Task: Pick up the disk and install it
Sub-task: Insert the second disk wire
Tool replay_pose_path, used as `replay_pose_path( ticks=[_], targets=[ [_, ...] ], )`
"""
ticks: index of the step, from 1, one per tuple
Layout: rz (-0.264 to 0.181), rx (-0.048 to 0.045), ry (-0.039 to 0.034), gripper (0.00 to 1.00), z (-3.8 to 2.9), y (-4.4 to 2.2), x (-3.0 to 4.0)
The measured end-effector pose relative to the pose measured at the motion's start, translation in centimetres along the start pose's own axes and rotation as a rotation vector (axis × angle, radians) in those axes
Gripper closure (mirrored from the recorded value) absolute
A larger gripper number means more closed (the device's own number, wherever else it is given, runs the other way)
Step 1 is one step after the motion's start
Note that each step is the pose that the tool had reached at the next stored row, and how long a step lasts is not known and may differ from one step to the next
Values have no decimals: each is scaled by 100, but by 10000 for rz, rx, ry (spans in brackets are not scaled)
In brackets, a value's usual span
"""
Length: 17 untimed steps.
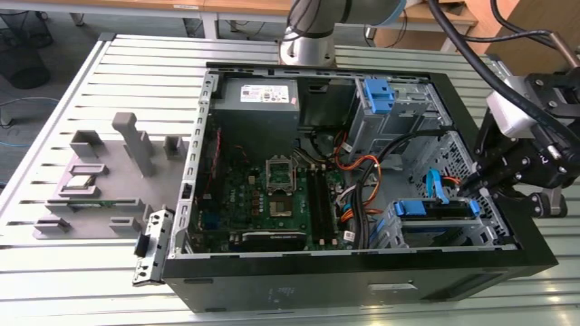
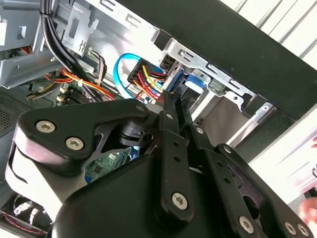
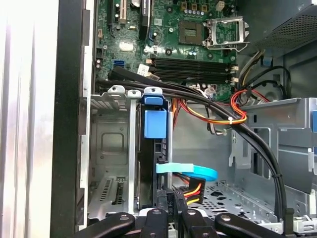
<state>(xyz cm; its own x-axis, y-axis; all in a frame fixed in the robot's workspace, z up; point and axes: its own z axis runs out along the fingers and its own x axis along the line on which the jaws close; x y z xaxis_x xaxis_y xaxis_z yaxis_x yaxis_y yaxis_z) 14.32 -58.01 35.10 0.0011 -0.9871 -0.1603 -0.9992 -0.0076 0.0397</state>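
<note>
The disk (image 1: 435, 208), set in its blue caddy, sits in the lower drive bay of the open computer case (image 1: 363, 285) at the exterior view's right. In the first wrist view the disk (image 3: 154, 124) stands edge-on in the bay slot, with its blue tab up. A light-blue data cable (image 3: 188, 171) and coloured power wires (image 3: 194, 191) reach its end. My gripper (image 1: 473, 192) hangs just above that end. Its fingers (image 2: 168, 116) lie pressed together, and the tips are at the caddy (image 2: 193, 83). Whether they pinch anything is hidden.
The motherboard (image 1: 272, 197) fills the case floor, with the grey power supply (image 1: 267, 92) at the back. A second blue bracket (image 1: 379, 95) sits in the upper bay. Black cables (image 3: 223, 116) cross beside the bay. A grey fixture (image 1: 100, 183) stands on the slatted table at the left.
</note>
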Motion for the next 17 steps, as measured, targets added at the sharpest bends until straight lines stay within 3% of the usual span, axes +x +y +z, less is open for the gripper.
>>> replay_pose_path(
  ticks=[17],
  targets=[
    [0, 0, -1, 83, 95, 49, 26]
  ],
)
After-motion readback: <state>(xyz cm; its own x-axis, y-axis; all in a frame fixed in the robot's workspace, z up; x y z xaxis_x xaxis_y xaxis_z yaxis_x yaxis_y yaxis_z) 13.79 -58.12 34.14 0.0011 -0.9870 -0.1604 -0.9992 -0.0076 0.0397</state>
